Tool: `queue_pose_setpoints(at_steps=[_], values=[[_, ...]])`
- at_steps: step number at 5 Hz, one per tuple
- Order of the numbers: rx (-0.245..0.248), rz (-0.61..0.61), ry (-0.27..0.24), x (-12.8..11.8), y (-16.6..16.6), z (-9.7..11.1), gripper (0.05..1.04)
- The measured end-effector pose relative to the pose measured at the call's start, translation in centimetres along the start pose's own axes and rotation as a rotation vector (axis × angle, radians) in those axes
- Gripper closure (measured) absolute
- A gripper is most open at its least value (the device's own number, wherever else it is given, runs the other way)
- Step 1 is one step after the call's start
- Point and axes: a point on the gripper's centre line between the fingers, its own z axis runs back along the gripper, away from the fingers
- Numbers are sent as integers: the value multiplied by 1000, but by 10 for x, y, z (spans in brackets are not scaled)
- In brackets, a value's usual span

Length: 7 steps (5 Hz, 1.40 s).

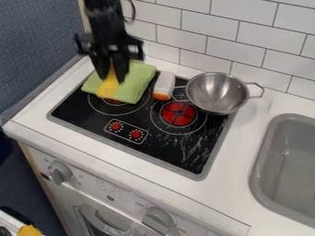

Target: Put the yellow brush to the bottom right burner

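The black gripper (112,77) hangs over the back left of the stove, above the green cloth, shut on the yellow brush. The yellow brush (107,89) points down from between the fingers, its broad lower end over the cloth; whether it touches the cloth, I cannot tell. The red right-hand burner (178,114) lies on the black stovetop, just in front of the metal bowl and the white-and-orange object.
A folded green cloth (140,79) partly covers the left burner. The white-and-orange object (164,85) lies beside a handled metal bowl (218,94) at the back. A tiled wall (230,44) stands behind, and a grey sink (289,168) is at the right.
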Motion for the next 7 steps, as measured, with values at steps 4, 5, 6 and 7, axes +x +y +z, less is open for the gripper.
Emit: queue_pose_setpoints(at_steps=[4, 5, 6, 7], values=[[-4, -198, 48, -53, -78, -18, 676], [7, -204, 45, -50, -78, -18, 368], [-3, -224, 60, -53, -78, -16, 110], [-23, -228, 33, -49, -77, -3, 81]])
